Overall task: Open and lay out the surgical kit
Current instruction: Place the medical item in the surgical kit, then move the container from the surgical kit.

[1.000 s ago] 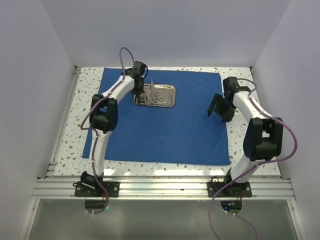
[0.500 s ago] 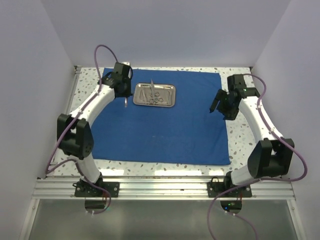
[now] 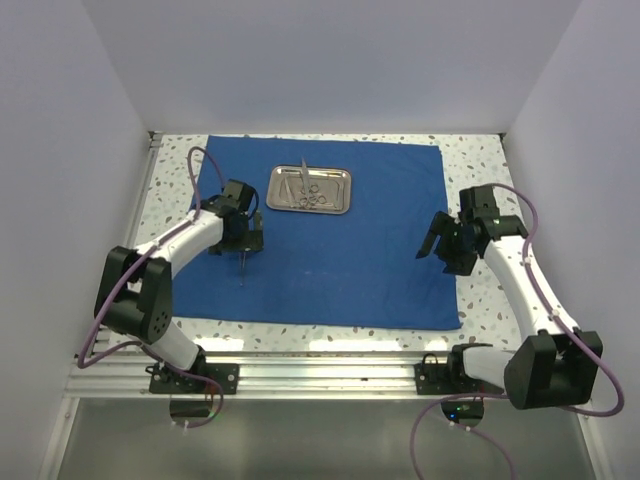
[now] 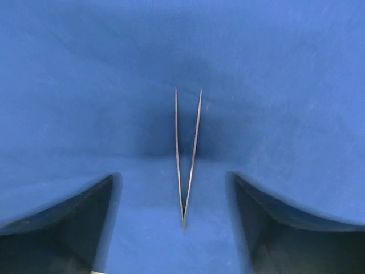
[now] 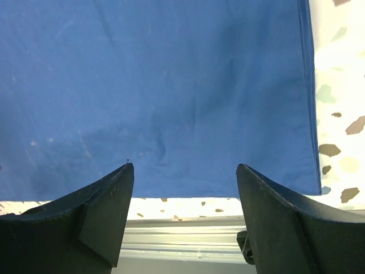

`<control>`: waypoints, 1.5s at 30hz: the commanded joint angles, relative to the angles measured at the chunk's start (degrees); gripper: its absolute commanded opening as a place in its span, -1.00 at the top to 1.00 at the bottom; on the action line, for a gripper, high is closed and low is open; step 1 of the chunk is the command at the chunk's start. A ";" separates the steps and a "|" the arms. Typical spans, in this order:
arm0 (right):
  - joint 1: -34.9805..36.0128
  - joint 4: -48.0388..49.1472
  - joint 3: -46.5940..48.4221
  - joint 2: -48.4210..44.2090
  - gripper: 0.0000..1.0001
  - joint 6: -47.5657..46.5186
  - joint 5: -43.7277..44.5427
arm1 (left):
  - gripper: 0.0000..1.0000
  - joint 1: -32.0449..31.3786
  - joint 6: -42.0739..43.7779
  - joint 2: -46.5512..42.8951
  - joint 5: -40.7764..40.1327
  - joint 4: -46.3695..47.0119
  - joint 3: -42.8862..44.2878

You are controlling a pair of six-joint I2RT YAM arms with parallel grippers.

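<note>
From above, the blue cloth [image 3: 340,270] lies flat and open on the speckled surface [image 3: 170,160]. A steel tray [image 3: 349,192] sits on the cloth near its far edge, with thin silver tools [image 3: 305,192] inside. The left pincer [image 3: 247,240] hangs over the cloth's left part, and the tweezers [image 3: 242,272] lie on the cloth just by it. The right pincer [image 3: 445,245] is open over the cloth's right edge.

The left wrist view shows the left pincer [image 4: 173,177] open wide. The tweezers [image 4: 187,165] lie on the cloth [image 4: 274,85] between its fingers [image 4: 63,228], touching neither.

The right wrist view shows the right pincer [image 5: 185,168] open and holding nothing, above the cloth's [image 5: 171,85] near right corner.
</note>
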 commanded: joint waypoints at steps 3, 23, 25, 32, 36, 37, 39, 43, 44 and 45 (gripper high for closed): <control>0.23 -0.94 -1.50 -5.52 -0.53 -0.92 -3.56 | -0.99 0.09 -1.77 -1.64 -3.92 -0.42 10.96; 0.31 -1.56 -0.97 -6.93 -0.57 -1.36 3.03 | -0.46 0.18 -4.93 41.51 1.52 -5.34 60.89; 0.23 -1.56 -1.15 -6.93 -0.56 -1.36 4.17 | -0.46 0.18 -4.49 43.18 2.31 -4.91 63.26; 0.23 -1.48 -2.90 -5.44 -0.57 -0.75 4.53 | -0.42 0.09 -4.31 47.31 3.90 -3.76 64.24; 0.23 -1.21 -3.52 -5.53 -0.57 -1.10 5.15 | -0.33 0.00 -4.05 47.49 3.46 -2.98 62.23; 0.31 -1.21 -3.61 -5.44 -0.57 -1.10 5.15 | -0.30 -0.08 -4.05 47.49 3.46 -2.89 61.96; 0.31 -1.21 -3.87 -5.35 -0.57 -1.28 5.15 | -0.19 -0.35 -3.96 47.58 2.93 -2.80 61.34; 0.23 -1.04 -4.49 -5.52 -0.56 -1.80 5.15 | 0.08 -1.05 -4.05 47.93 2.67 -2.97 61.25; 0.23 -1.04 -4.49 -5.53 -0.56 -1.98 5.15 | 0.11 -1.22 -4.14 47.85 2.23 -3.06 61.34; 0.23 -1.21 -4.40 -5.61 -0.56 -2.07 5.15 | 0.17 -1.66 -4.14 47.76 1.88 -2.97 61.51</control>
